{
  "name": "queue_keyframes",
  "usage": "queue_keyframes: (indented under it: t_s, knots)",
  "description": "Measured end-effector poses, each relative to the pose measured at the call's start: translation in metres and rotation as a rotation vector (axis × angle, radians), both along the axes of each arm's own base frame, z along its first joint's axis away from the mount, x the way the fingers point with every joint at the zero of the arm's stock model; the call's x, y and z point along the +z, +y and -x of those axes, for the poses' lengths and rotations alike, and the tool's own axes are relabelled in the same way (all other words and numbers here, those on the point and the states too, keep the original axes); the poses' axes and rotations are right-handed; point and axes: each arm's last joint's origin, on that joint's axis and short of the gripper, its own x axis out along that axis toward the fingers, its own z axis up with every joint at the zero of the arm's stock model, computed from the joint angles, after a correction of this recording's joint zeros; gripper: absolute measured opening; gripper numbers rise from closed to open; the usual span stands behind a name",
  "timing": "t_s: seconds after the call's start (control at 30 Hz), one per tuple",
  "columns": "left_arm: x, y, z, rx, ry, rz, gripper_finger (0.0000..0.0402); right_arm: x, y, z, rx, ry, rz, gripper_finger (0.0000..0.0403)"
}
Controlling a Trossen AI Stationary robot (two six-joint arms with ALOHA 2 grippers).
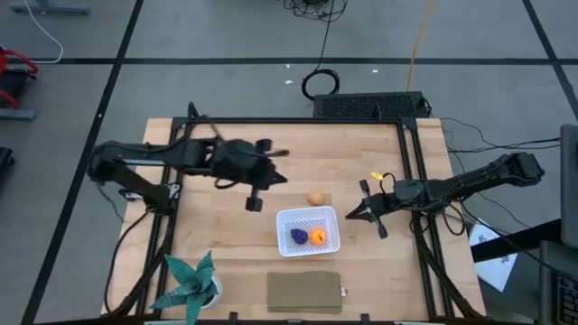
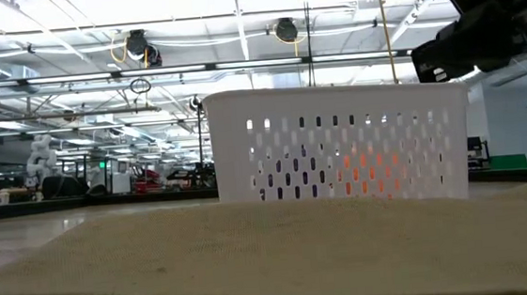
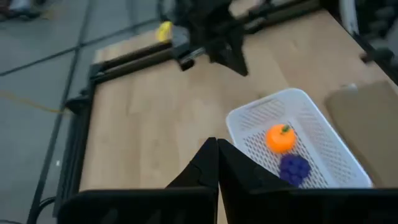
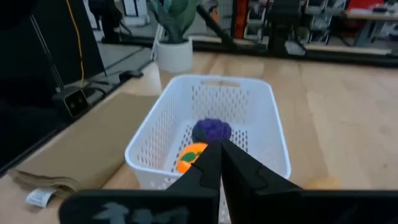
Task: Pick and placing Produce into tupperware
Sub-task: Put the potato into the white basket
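From above, the white tupperware (image 1: 308,231) sits near the table's middle with the purple piece (image 1: 299,236) and the orange piece (image 1: 318,236) already inside; the tan-yellow piece (image 1: 315,198) lies on the bare wood just beyond its far rim, apart from it; the right gripper (image 1: 350,216) hovers just beside the container's right edge, the left gripper (image 1: 282,179) over the wood on the other side of the loose piece; a tan slab (image 1: 305,292) and a potted plant (image 1: 192,283) stand at the near edge.

The level view shows only the container's slotted wall (image 2: 339,146), an orange glow behind it, and a dark arm overhead.

The left wrist view has its fingers (image 3: 242,171) pressed together with nothing between them — clenched, empty; the basket lies ahead with both pieces in it.

The right wrist view shows the same: fingers (image 4: 242,168) closed on each other, grasping nothing, aimed over the basket; a tan blur shows by the basket's side, likely the last piece.

What remains, I judge, is that one piece; whichever arm takes it should spread its fingers before descending, come straight down astride it — it looks round and may roll — then lift clear of the rim before releasing.
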Motion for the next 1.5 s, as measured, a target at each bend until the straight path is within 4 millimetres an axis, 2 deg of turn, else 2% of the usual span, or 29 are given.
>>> queue_keyframes:
  t_s: [0.27,0.43,0.5,0.63,0.77,0.87,1.2,1.5]
  knots:
    - [-0.057,0.002,0.051,0.155,-0.282,0.119,0.0000,-0.004,-0.002,0.012,-0.001,-0.076,-0.011,0.0000]
    - [-0.102,0.003,0.077,0.232,-0.360,0.141,0.0000,-0.002,-0.003,0.015,-0.007,-0.091,-0.028,0.0000]
    - [-0.116,0.004,0.084,0.244,-0.431,0.161,0.0000,-0.003,-0.003,0.015,-0.010,-0.081,-0.024,0.0000]
    - [-0.152,0.007,0.098,0.258,-0.459,0.153,0.0000,-0.008,-0.006,0.016,-0.059,-0.043,0.004,0.0000]
    - [-0.173,0.013,0.108,0.295,-0.481,0.174,0.0000,-0.013,-0.009,0.016,-0.089,0.010,0.019,0.0000]
    - [-0.181,0.014,0.111,0.302,-0.454,0.178,0.0000,-0.016,-0.010,0.017,-0.098,0.043,0.016,0.0000]
    - [-0.185,0.014,0.112,0.294,-0.419,0.151,0.0011,-0.017,-0.011,0.016,-0.116,0.058,-0.017,0.0000]
    - [-0.185,0.014,0.112,0.247,-0.403,0.036,0.0019,-0.009,-0.025,0.011,-0.291,0.058,-0.092,0.0000]
